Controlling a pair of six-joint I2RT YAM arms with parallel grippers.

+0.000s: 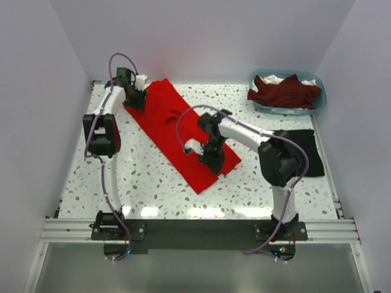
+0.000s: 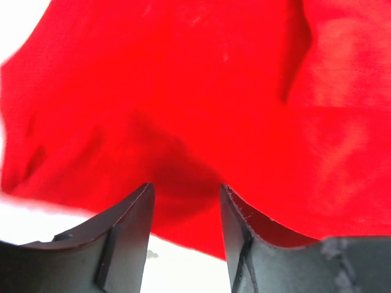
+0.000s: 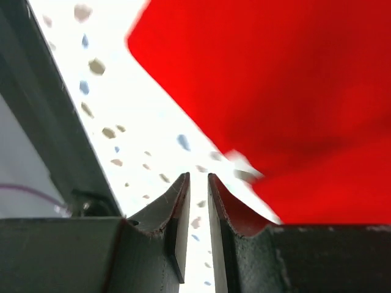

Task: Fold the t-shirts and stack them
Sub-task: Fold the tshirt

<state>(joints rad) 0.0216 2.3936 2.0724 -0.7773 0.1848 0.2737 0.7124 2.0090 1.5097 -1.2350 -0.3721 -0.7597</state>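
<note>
Finding: the red t-shirt [image 1: 177, 131] lies flat as a long band. Its long axis runs from your left gripper [image 1: 135, 97] at one end to your right gripper [image 1: 211, 155] near the other.

Left gripper: jaws about half parted, nothing clamped. The cloth lies beneath its fingertips [image 2: 143, 195] and spreads away beyond them.

Right gripper: jaws almost together with a thin slit between them, empty. The bare table [image 3: 153, 140] shows through the slit. The shirt's edge lies just beside its outer finger, off to that side.

Judgement: the left is nearer to a hold. Your right must shift sideways onto the cloth.
</note>
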